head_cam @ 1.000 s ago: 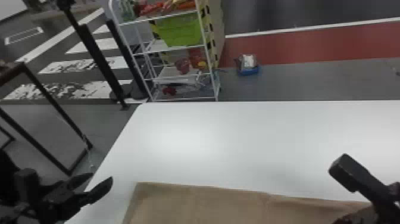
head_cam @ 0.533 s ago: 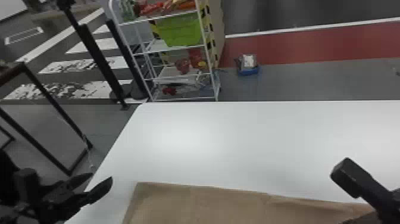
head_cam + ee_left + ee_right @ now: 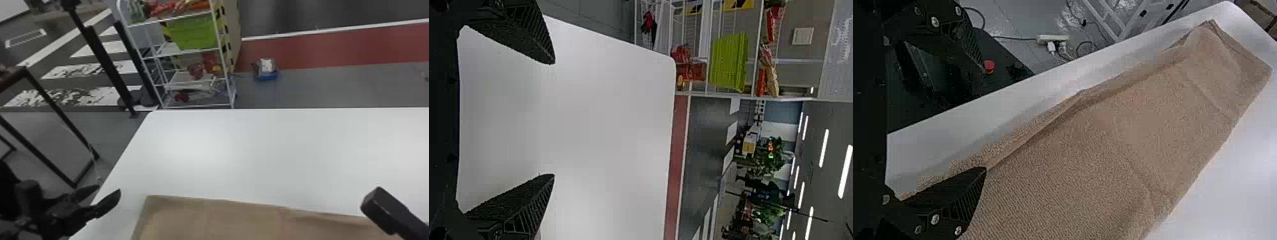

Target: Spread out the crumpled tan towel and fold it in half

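Observation:
The tan towel (image 3: 217, 220) lies across the table's near part, its far edge fairly straight in the head view. In the right wrist view the towel (image 3: 1173, 145) is a long flat strip with creases and a loose, ridged long side. My left gripper (image 3: 109, 190) is left of the towel in the head view; in its wrist view this gripper (image 3: 554, 119) stands open, nothing between its fingers. My right gripper (image 3: 387, 210) is over the towel's right part. In the right wrist view the right gripper (image 3: 985, 119) is open, one finger overlapping the towel; contact cannot be told.
The white table (image 3: 255, 153) extends beyond the towel. Behind its far left corner is a white rack (image 3: 188, 81) with a green bin (image 3: 193, 33). A dark-framed stand (image 3: 52, 115) is to the left. A power strip (image 3: 1053, 38) lies on the floor.
My right gripper has shifted slightly nearer the robot and a little to the right. The left gripper and the towel look unchanged.

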You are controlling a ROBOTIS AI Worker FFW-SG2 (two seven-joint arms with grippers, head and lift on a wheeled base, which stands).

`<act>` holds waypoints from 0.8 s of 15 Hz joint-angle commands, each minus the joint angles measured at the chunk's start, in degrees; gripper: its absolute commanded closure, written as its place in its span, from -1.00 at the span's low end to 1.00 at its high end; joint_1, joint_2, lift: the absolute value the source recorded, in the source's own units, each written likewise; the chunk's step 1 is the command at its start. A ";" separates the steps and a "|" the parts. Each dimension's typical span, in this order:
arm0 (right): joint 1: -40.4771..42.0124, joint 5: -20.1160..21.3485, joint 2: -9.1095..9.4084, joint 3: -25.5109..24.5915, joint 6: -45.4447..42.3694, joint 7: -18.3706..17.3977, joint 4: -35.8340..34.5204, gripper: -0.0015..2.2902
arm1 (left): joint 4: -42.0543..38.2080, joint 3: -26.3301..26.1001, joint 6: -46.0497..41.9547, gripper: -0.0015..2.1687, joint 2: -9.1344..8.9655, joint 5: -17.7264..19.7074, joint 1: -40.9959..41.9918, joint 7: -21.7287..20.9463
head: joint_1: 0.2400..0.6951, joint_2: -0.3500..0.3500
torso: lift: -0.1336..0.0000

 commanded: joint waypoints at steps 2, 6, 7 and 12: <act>2.37 -0.07 -1.61 0.06 2.32 0.19 -4.59 -0.81 | -0.09 -0.17 0.00 -0.93 0.05 0.00 -0.08 0.07 | 1.00 1.00 | -0.85; 6.15 -4.55 0.85 -13.83 2.79 0.19 -7.66 -0.81 | -0.18 -0.35 0.00 -0.93 0.05 0.09 -0.17 -0.02 | 1.00 1.00 | -0.85; 7.47 -8.15 5.42 -22.44 2.67 0.19 -7.49 -0.81 | -0.18 -0.35 0.00 -0.93 -0.04 0.09 -0.35 -0.11 | 1.00 1.00 | -0.85; 7.38 -17.03 11.57 -46.26 -0.32 0.19 0.69 -0.90 | 0.00 -0.52 1.23 -0.92 0.49 -0.18 -2.46 -0.63 | 1.00 1.00 | -0.85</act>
